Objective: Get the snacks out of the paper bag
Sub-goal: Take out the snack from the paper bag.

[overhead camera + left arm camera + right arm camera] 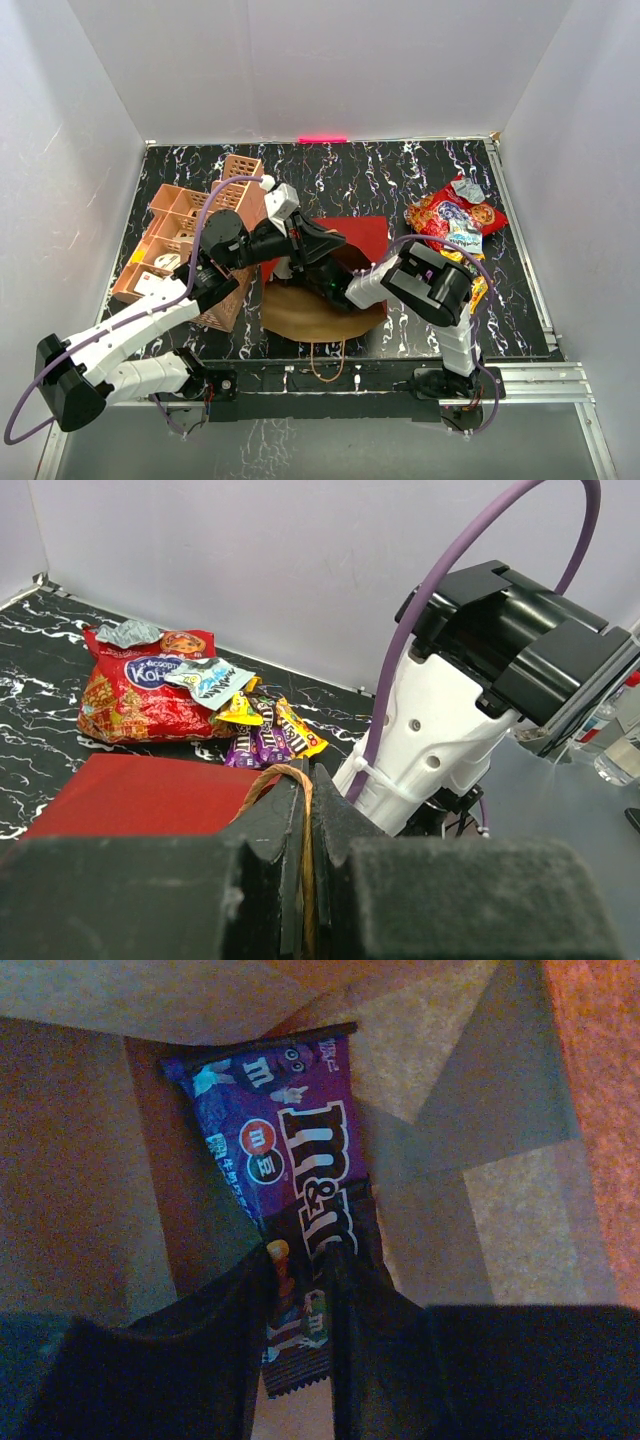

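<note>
paper bag (90, 1210): purple packet (290, 1150) inside | right claw (302, 1255): narrow, seemingly pinching it | left claw (307, 777): clamps handle (262, 780)

Salmon-pink lattice organizer (182, 215) on black marbled table (350, 175) (left side), white walls (300, 60) around.

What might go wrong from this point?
The right gripper pinches the brown packet by a narrow strip, so it may slip. The purple packet overlapping it could drag along. The left gripper holds the paper bag only by its thin handle, which may tear.
</note>
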